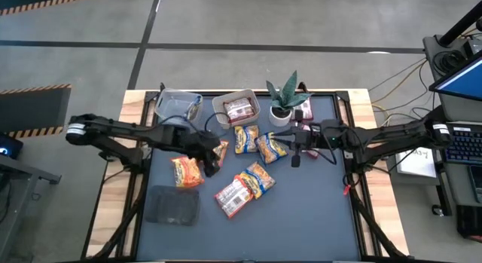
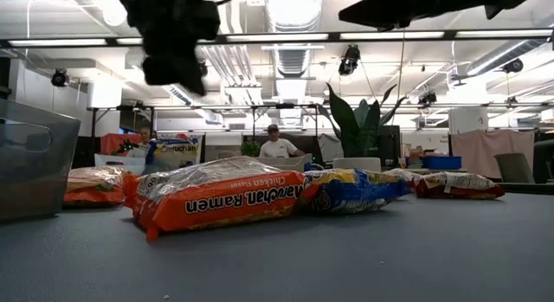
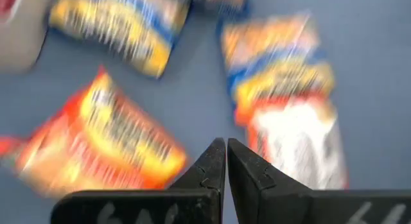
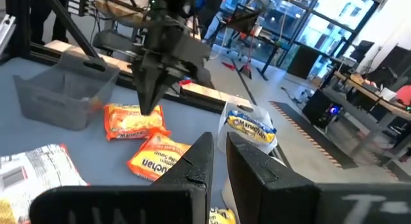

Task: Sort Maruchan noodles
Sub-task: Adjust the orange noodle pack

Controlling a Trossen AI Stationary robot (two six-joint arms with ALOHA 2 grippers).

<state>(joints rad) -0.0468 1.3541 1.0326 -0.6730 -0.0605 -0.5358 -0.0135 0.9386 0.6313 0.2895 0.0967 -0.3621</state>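
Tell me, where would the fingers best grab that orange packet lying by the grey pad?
Probably from straight above, at a crimped end of the orange packet. It lies flat on the mat, but is plump enough to grip by its body too. The left gripper, fingers shut, is just beside it and would have to open.

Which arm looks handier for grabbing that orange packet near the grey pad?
Probably the left. Its tool hovers right beside the orange packet, fingers shut and empty. The right tool hangs farther off, past the blue packets.

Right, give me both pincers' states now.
Left pincer: closed, holding nothing, above the noodle packets.
Right pincer: closed, empty, near the plant.
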